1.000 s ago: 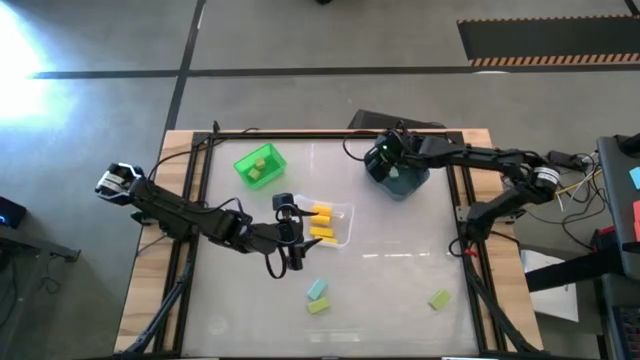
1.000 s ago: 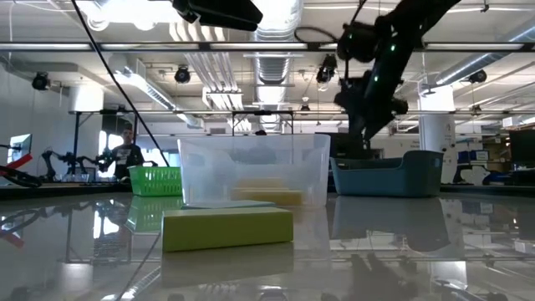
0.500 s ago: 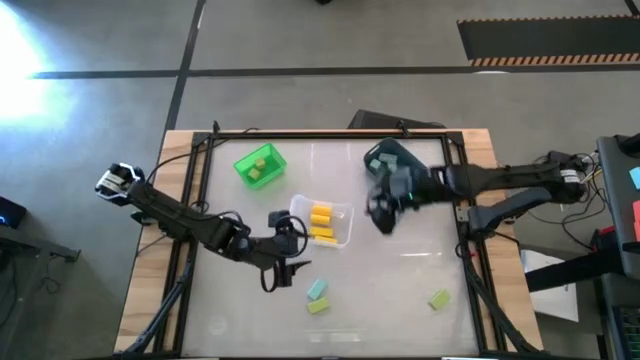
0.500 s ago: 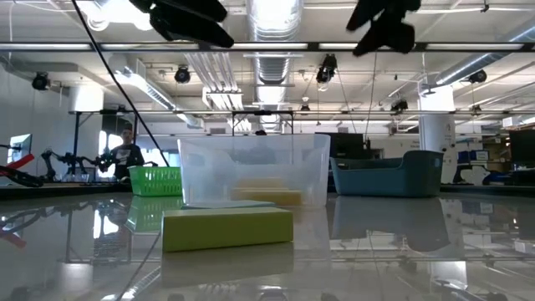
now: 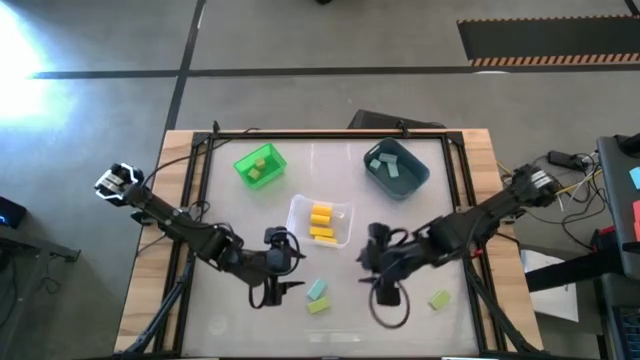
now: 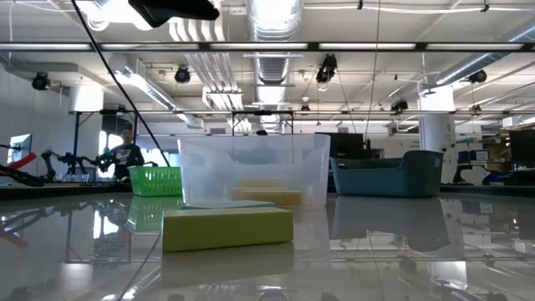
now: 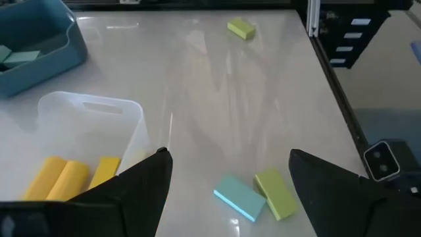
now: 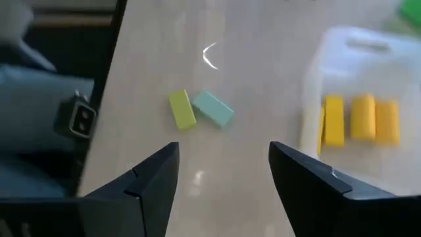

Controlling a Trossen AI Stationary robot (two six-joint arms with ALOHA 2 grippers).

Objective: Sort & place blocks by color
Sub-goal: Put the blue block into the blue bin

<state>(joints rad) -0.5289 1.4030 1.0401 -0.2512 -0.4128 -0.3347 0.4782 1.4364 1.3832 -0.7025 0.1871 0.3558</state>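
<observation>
A pale teal block (image 5: 318, 290) and a light green block (image 5: 318, 306) lie flat side by side near the table's near edge; another light green block (image 5: 439, 299) lies to their right. My left gripper (image 5: 283, 290) is open and hovers just left of the pair, with the teal block (image 7: 240, 197) between and ahead of its fingers. My right gripper (image 5: 385, 287) is open over the table between the pair and the lone block, and looks toward the green block (image 8: 181, 108) and the teal block (image 8: 214, 108). In the low view, the green block (image 6: 227, 227) is nearest.
A clear bin (image 5: 340, 212) at mid-table holds yellow blocks (image 5: 320, 222). A bright green bin (image 5: 243, 160) at the far left holds light green blocks. A dark blue-grey bin (image 5: 412, 180) at the far right holds teal blocks. Both arms reach in close together over the near middle.
My right gripper has swung from above the blue-grey bin toward the near edge and leftward, and now hangs over the near middle. My left gripper has moved from beside the clear bin toward the near edge, closer to the teal and green pair. No block has moved.
</observation>
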